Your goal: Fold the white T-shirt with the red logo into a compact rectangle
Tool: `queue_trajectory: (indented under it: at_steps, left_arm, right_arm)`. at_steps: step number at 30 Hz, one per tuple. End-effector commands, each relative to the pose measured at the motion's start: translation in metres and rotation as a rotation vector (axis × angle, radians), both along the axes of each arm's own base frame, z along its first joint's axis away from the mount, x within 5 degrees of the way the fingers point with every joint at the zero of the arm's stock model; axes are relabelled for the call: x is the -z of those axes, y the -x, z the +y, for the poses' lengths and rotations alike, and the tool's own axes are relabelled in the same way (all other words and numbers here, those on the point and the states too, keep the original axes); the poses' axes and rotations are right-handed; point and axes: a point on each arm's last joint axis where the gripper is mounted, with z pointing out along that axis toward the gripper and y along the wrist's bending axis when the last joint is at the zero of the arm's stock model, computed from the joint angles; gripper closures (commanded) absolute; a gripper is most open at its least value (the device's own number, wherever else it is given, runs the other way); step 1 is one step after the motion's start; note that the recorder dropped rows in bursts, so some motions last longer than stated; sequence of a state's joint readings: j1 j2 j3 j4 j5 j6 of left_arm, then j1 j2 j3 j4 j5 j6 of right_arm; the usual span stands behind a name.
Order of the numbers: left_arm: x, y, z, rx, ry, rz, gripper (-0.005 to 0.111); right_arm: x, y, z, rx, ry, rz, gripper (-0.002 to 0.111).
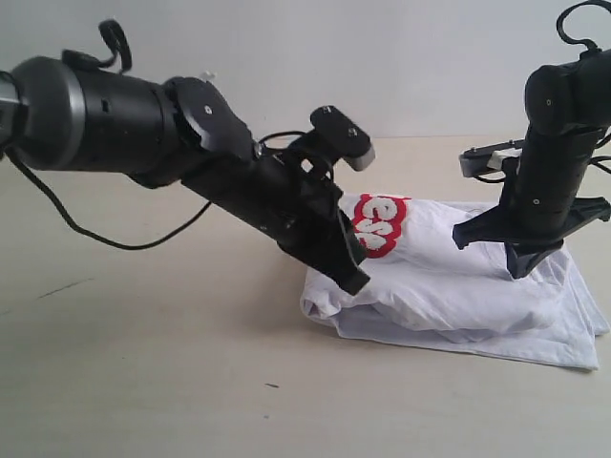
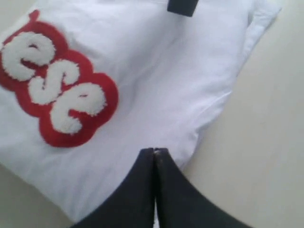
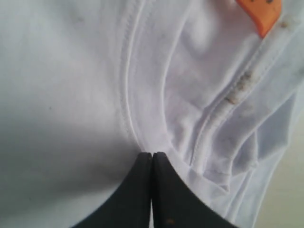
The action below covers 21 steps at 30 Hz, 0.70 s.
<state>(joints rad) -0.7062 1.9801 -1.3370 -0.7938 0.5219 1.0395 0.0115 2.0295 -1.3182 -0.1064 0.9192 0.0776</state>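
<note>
The white T-shirt [image 1: 458, 291] lies folded in layers on the table, its upper layer puffed. The red logo [image 1: 380, 225] shows at its left end, with only the letters "ese" [image 2: 52, 88] uncovered. My left gripper [image 1: 355, 279] is shut at the shirt's left front edge, its tips [image 2: 154, 151] in the air above the cloth beside the logo. My right gripper [image 1: 522, 272] is shut on the shirt's right part. There the seams run in to the tips [image 3: 152, 154], beside the ribbed collar [image 3: 213, 118] and the orange neck tag [image 3: 260, 14].
The beige table [image 1: 143, 363] stretches to the left and front of the shirt. A black cable [image 1: 105, 234] trails from the left arm over the tabletop. A pale wall stands behind. A dark piece of the right arm [image 2: 183, 6] shows at the left wrist view's edge.
</note>
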Motion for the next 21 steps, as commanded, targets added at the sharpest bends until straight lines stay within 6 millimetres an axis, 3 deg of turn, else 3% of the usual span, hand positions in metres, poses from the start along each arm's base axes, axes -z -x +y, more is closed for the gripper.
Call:
queue_trajectory:
  at_steps: [1,9,13,17,20,21]
  left_arm:
    - [0.033,-0.005,-0.006,-0.035,-0.016,0.051,0.107]
    - [0.076,0.004,0.006,0.025,-0.224,0.207,0.107]
    - [0.071,0.006,0.011,0.030,-0.276,0.210,0.107]
    - [0.033,0.006,0.013,0.040,-0.231,0.118,0.107]
    - [-0.037,-0.002,0.027,-0.051,-0.086,-0.065,0.107]
    - [-0.047,-0.005,0.032,-0.079,-0.059,-0.085,0.107]
  right_arm:
    - [-0.006,-0.001,0.002,-0.008,-0.013,-0.018,0.108]
    - [-0.005,-0.001,0.004,-0.006,-0.037,-0.017,0.108]
    - [-0.006,-0.001,0.005,-0.018,-0.055,-0.022,0.108]
    - [-0.022,-0.008,0.019,-0.031,-0.198,-0.147,0.108]
    - [-0.046,-0.013,0.034,-0.092,-0.364,-0.291,0.108]
    - [-0.046,-0.013,0.036,-0.102,-0.358,-0.291,0.108]
